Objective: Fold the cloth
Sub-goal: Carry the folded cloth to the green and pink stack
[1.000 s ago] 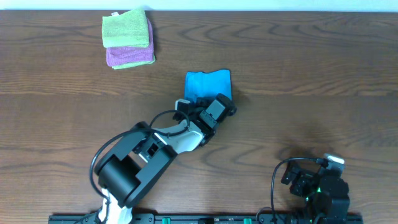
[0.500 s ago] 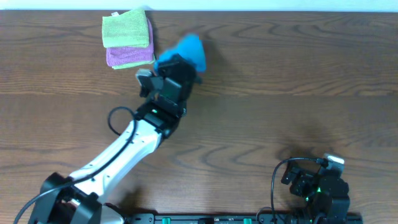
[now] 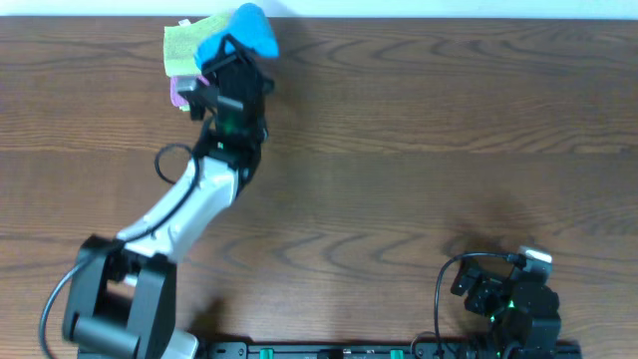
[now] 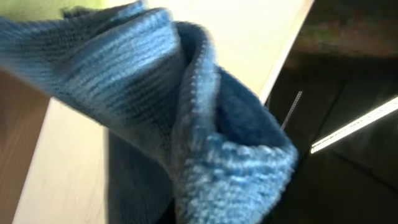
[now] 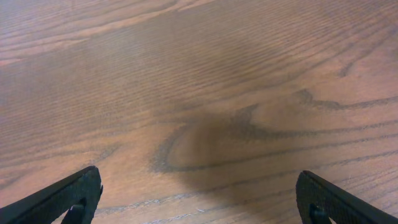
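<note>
Blue cloth [image 3: 242,28]: bunched, doubled over itself, pinched in left gripper [image 3: 231,52] and lifted off the wood. Located at far edge of wooden table [image 3: 449,140], overlapping the right side of green cloth [image 3: 184,45]. Ribbed knit folds filling left wrist view, fingers hidden behind fabric there. Green cloth folded, stacked on purple cloth [image 3: 179,93], far-left corner. Right gripper [image 3: 495,289]: parked at near-right edge, well apart from all cloths, fingers [image 5: 78,193] spread wide over bare wood grain.
</note>
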`<state>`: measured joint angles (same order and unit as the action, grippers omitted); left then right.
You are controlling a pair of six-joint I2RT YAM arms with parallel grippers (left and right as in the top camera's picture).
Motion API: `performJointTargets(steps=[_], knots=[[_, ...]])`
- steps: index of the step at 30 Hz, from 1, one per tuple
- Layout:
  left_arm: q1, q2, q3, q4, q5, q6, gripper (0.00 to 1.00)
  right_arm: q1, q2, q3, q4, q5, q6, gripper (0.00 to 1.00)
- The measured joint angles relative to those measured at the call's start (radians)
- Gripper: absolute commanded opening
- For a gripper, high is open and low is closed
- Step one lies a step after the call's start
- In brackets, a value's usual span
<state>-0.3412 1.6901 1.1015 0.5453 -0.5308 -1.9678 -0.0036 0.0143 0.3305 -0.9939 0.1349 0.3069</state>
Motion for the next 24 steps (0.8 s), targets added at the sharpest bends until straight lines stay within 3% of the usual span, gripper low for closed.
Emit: performJointTargets(steps=[3, 10, 13, 19, 24], knots=[[0.040, 0.082, 0.132, 0.003, -0.001, 0.125, 0.06, 0.000, 0.000, 0.000, 0.000, 0.000, 0.000, 0.99], [0.138, 0.208, 0.410, -0.031, 0.007, 0.612, 0.06, 0.000, 0.000, 0.000, 0.000, 0.000, 0.000, 0.99], [0.172, 0.232, 0.449, -0.063, 0.020, 0.764, 0.06, 0.000, 0.000, 0.000, 0.000, 0.000, 0.000, 0.99], [0.229, 0.344, 0.455, -0.046, 0.089, 0.893, 0.06, 0.000, 0.000, 0.000, 0.000, 0.000, 0.000, 0.99], [0.264, 0.485, 0.455, 0.114, 0.166, 0.920, 0.06, 0.000, -0.001, 0.000, 0.000, 0.000, 0.000, 0.99]])
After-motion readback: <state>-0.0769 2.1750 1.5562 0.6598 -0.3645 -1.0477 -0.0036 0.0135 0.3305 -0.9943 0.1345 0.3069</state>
